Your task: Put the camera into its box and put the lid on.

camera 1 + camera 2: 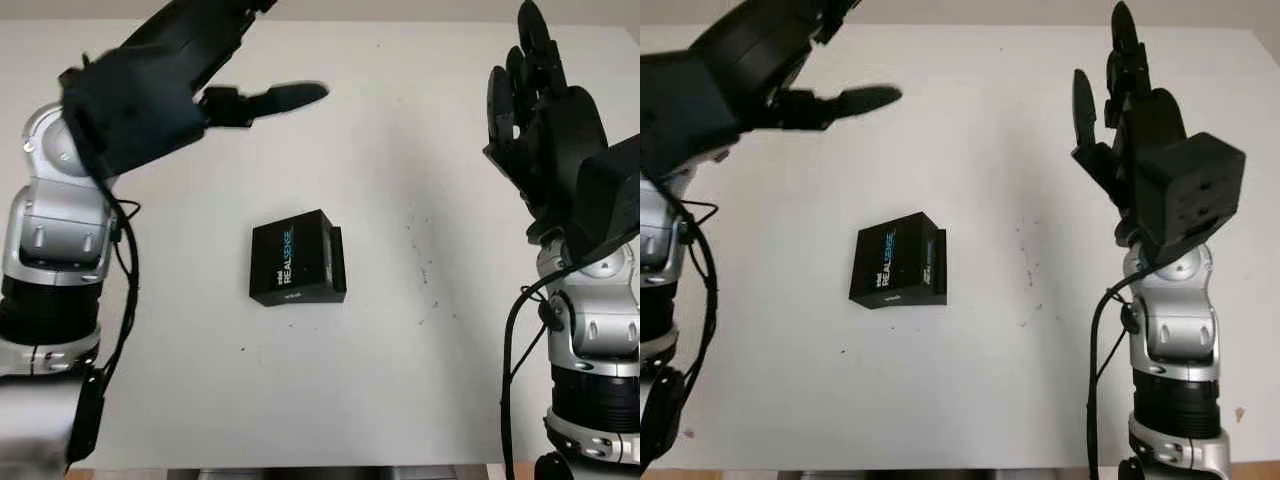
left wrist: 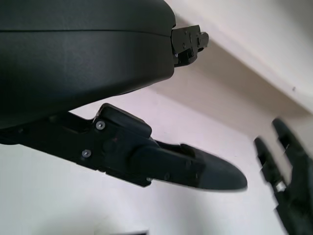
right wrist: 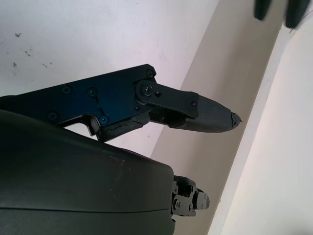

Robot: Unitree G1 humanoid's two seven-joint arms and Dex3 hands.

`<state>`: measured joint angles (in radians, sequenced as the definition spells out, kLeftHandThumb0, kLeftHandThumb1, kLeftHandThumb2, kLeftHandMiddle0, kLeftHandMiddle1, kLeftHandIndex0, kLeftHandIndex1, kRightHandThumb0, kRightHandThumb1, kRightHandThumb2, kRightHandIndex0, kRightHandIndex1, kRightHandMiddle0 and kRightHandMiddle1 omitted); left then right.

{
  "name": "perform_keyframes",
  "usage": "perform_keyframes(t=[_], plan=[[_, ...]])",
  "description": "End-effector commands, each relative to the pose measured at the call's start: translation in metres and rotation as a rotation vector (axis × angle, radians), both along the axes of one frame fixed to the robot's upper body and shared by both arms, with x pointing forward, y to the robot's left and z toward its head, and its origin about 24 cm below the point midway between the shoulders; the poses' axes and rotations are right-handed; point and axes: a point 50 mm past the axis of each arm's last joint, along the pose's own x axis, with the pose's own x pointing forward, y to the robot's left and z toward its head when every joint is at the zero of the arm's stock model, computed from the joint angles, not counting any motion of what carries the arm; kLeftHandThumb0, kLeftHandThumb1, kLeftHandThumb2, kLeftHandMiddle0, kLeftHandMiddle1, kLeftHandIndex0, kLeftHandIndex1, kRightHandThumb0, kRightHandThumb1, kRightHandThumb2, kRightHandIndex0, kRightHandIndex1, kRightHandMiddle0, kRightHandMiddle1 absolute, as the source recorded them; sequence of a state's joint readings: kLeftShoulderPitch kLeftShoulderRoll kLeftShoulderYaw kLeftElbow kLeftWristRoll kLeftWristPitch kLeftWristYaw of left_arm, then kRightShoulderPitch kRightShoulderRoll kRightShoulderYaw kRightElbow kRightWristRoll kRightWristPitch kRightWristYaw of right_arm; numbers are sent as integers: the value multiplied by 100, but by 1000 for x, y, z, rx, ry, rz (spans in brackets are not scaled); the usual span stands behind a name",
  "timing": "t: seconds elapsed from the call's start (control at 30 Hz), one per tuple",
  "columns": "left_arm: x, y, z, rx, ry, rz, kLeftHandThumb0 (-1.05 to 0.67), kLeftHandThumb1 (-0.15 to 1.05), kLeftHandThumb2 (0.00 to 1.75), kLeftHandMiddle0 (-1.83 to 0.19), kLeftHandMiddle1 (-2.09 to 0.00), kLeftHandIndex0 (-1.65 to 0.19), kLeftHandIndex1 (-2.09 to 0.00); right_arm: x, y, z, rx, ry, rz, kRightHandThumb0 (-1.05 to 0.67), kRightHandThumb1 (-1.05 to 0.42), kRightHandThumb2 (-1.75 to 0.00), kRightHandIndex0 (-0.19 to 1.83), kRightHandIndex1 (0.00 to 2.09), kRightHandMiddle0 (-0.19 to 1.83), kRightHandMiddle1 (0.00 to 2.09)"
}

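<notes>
White table (image 1: 400, 400), 2 arms raised over it. Left hand (image 1: 150, 95) high at far left, open, holding nothing. Box (image 1: 297, 259) sits mid-table between the 2 arms, well apart from both; lid on but skewed, inner tray showing along right edge. Camera itself can't be made out, presumably inside. Right hand (image 1: 1140, 140) high at right, open, empty. You likely have 1 step left: seat lid square. Steady box on one side, nudge lid from the other, press down evenly, avoid sliding box.

Bright even light, soft shadows on white table (image 1: 400, 400); left hand (image 1: 150, 95) motion-blurred
</notes>
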<state>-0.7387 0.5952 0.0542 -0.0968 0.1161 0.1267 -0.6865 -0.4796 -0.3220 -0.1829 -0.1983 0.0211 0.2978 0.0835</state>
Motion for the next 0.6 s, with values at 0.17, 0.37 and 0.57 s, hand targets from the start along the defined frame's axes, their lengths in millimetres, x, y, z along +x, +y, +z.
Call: perform_keyframes(t=[0.17,0.37,0.57], plan=[[-23,18,-11,101,80,-4,-100,97,5,19,0,19,0,-1,-4,11,-5,-37,-11,-70,-105,-64,-13,4,-16,10],[-30,21,-27,165,124,-7,-96,93,4,19,0,19,0,1,-2,13,-1,-25,-13,-70,-105,-63,-14,4,-16,12],[-31,18,-43,134,167,-53,-95,88,4,19,0,19,0,2,-2,13,-3,-26,-17,-69,-105,-64,-14,4,-16,14]])
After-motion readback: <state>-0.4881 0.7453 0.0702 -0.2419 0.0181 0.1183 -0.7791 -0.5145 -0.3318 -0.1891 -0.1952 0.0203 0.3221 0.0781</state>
